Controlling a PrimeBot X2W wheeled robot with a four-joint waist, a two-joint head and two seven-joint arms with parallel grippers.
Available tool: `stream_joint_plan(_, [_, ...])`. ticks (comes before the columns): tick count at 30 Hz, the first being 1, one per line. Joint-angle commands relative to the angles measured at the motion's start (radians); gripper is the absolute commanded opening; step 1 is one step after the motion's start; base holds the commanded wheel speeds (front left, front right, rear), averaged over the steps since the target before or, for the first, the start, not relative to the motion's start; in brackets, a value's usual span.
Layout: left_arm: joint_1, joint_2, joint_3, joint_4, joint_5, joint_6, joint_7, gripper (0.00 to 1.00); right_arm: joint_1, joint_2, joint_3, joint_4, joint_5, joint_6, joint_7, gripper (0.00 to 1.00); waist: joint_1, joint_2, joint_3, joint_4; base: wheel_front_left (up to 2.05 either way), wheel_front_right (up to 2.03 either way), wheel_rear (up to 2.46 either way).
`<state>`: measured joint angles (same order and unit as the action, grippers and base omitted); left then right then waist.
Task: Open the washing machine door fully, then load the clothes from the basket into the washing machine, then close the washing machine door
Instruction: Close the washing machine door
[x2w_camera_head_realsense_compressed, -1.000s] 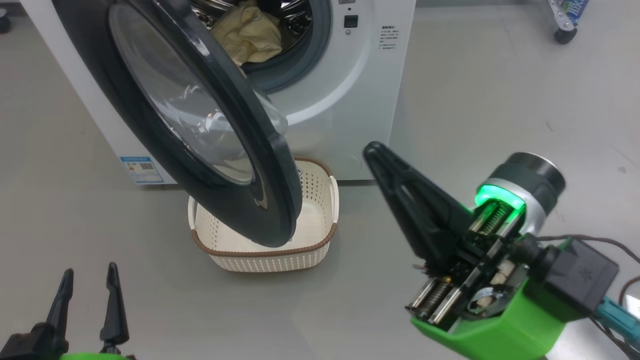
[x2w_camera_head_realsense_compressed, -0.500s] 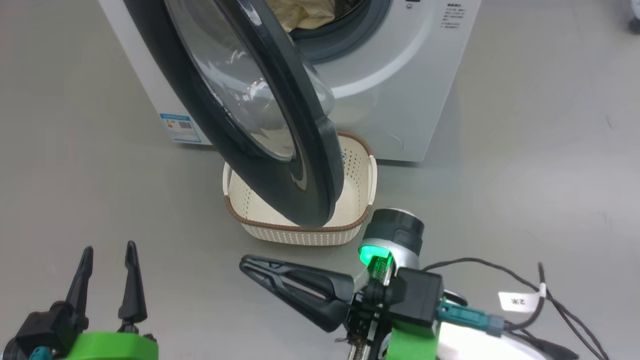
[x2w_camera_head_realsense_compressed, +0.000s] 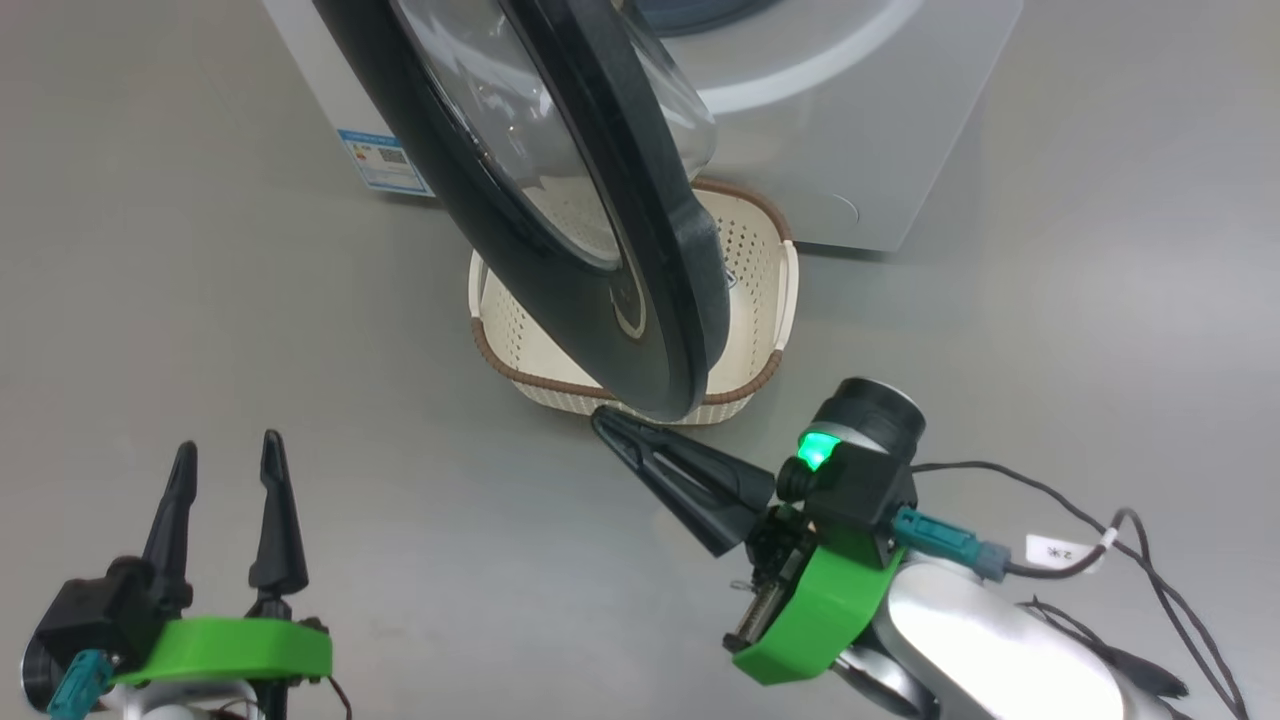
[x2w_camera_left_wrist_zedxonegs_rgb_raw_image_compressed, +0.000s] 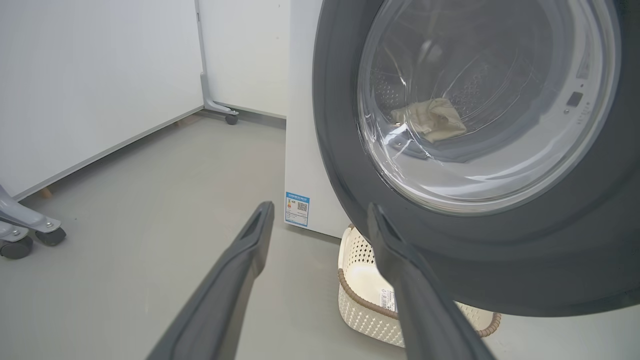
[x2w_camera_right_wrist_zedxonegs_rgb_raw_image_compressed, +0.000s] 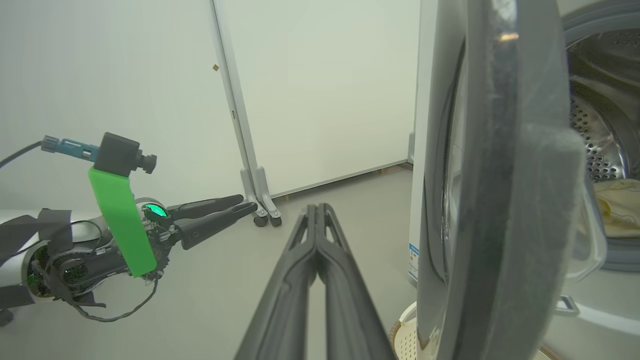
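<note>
Clothes (x2w_camera_right_wrist_zedxonegs_rgb_raw_image_compressed: 620, 212), pale cream, are lying inside the steel drum of the washing machine (x2w_camera_head_realsense_compressed: 860, 150), and are also being seen through the glass of the washing machine door (x2w_camera_head_realsense_compressed: 672, 270) in the left wrist view. The door is being shown swung out from the machine's mouth, its black rim hanging over the basket (x2w_camera_head_realsense_compressed: 752, 262), which is sitting on the grey floor (x2w_camera_head_realsense_compressed: 300, 300) just in front of the machine. The right gripper (x2w_camera_head_realsense_compressed: 604, 419) is being held low, just beside the basket's near rim and near the door's lower edge. Its fingers are being pressed together with nothing between them. Whether the tip is touching the door cannot be told. The left gripper (x2w_camera_head_realsense_compressed: 228, 447) is being held well apart from the door, at the lower left, its fingers spread wide with nothing gripped.
</note>
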<state>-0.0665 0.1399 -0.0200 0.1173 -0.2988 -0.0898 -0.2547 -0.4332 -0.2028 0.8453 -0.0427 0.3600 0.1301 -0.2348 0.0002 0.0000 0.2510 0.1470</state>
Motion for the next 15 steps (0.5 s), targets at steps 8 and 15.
stream_joint_plan(8, [-0.069,-0.012,0.052,-0.013,0.026,-0.024,-0.007,1.0,0.01,0.038,-0.074,0.032,-0.019,0.001,-0.017,0.0,-0.0002,0.0,0.051,0.012,0.0,0.0,0.0])
stream_joint_plan(15, [-0.093,-0.019,0.06,-0.007,0.031,-0.034,-0.007,1.0,-0.012,0.074,-0.166,0.08,-0.041,0.001,-0.022,0.0,-0.0002,0.0,0.079,0.012,0.0,0.0,0.0])
